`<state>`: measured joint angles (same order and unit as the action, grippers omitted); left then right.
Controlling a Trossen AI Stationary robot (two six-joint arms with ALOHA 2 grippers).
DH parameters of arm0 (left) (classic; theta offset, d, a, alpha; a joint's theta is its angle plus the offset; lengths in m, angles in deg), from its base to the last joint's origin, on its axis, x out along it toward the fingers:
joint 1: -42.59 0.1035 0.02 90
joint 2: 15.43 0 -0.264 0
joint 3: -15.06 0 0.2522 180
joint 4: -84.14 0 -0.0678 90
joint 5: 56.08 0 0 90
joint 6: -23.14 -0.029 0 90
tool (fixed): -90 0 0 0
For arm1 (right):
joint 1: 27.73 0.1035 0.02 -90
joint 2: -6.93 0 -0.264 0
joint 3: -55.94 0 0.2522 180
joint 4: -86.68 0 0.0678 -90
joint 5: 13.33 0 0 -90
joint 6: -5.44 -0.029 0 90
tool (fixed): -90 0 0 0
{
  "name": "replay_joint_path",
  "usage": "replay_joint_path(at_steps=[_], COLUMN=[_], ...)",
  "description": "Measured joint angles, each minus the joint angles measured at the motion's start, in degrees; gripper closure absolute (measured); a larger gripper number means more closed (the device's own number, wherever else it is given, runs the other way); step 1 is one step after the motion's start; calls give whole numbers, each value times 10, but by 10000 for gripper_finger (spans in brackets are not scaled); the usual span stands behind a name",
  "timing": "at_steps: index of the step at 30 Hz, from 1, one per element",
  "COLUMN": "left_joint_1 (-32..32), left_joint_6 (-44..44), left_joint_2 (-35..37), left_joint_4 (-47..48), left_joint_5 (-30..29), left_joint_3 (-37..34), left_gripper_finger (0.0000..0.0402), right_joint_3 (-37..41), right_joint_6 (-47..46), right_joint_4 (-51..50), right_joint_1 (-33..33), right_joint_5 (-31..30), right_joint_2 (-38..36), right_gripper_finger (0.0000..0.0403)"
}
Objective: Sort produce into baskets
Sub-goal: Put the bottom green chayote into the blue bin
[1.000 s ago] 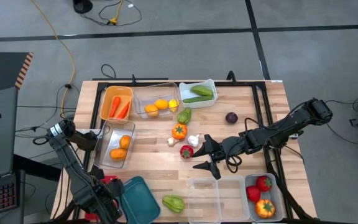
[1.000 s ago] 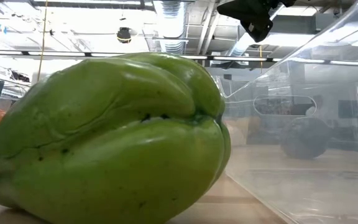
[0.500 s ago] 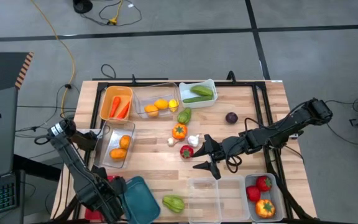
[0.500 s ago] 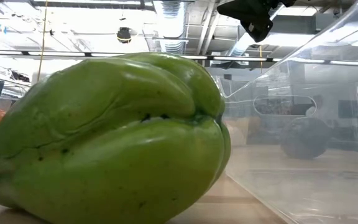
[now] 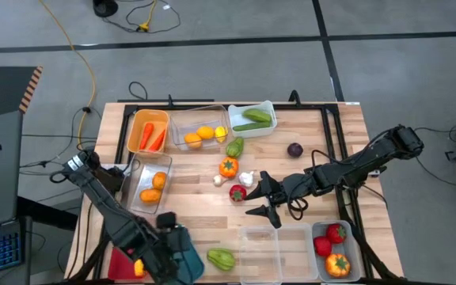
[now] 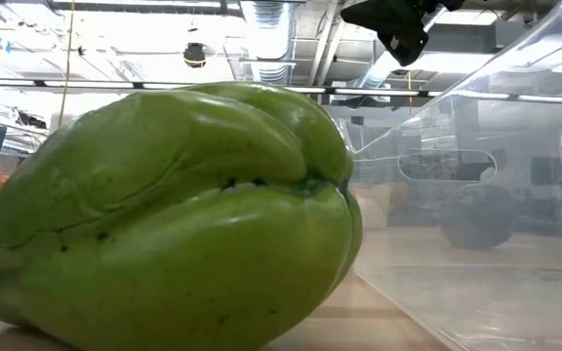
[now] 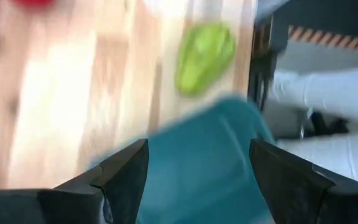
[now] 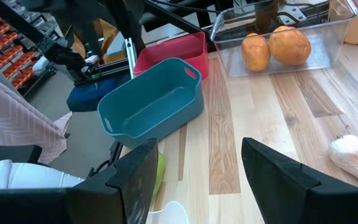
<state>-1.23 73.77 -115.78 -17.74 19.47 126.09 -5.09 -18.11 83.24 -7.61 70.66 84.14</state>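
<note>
My left gripper [image 5: 167, 252] hangs over the teal basket [image 5: 182, 252] at the table's near-left corner, fingers [image 7: 124, 176] spread apart and holding nothing, the red basket [image 5: 121, 265] just beside it at the table edge. My right gripper [image 5: 261, 199] waits mid-table, fingers [image 8: 135, 180] parted and empty, with bare wood [image 5: 204, 210] open between it and the teal basket.

A green chayote-like vegetable [image 5: 221, 258] lies loose on the near edge, between the teal basket and an empty clear basket [image 5: 260, 253]; in the low view it fills most of the picture [image 6: 174, 219]. Near my right gripper sit a red pepper [image 5: 237, 192], white garlic [image 5: 246, 179] and an orange pepper [image 5: 228, 167], close together; a green vegetable [image 5: 234, 147] lies past them and a dark purple fruit [image 5: 294, 150] sits well apart.

Already sorted: carrots in the orange basket [image 5: 135, 131], yellow and orange fruit in a clear basket [image 5: 179, 127], green produce in the white basket [image 5: 269, 111], oranges in another clear basket [image 5: 139, 194], red produce in the grey basket [image 5: 353, 253] at the near-right corner.

No writing can be read.
</note>
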Motion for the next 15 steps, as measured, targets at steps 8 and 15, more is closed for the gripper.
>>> replay_joint_path(at_steps=[8, 15], left_joint_1=[39, 57], left_joint_6=[-130, -224], left_joint_2=[-29, -87], left_joint_4=[-107, -165], left_joint_5=[-23, 26], left_joint_3=[0, 0], left_gripper_finger=[136, 136], right_joint_3=[0, 0], right_joint_6=[0, 0], right_joint_4=[0, 0], right_joint_1=[0, 0], right_joint_5=[0, 0], right_joint_2=[0, 0], right_gripper_finger=[143, 143])
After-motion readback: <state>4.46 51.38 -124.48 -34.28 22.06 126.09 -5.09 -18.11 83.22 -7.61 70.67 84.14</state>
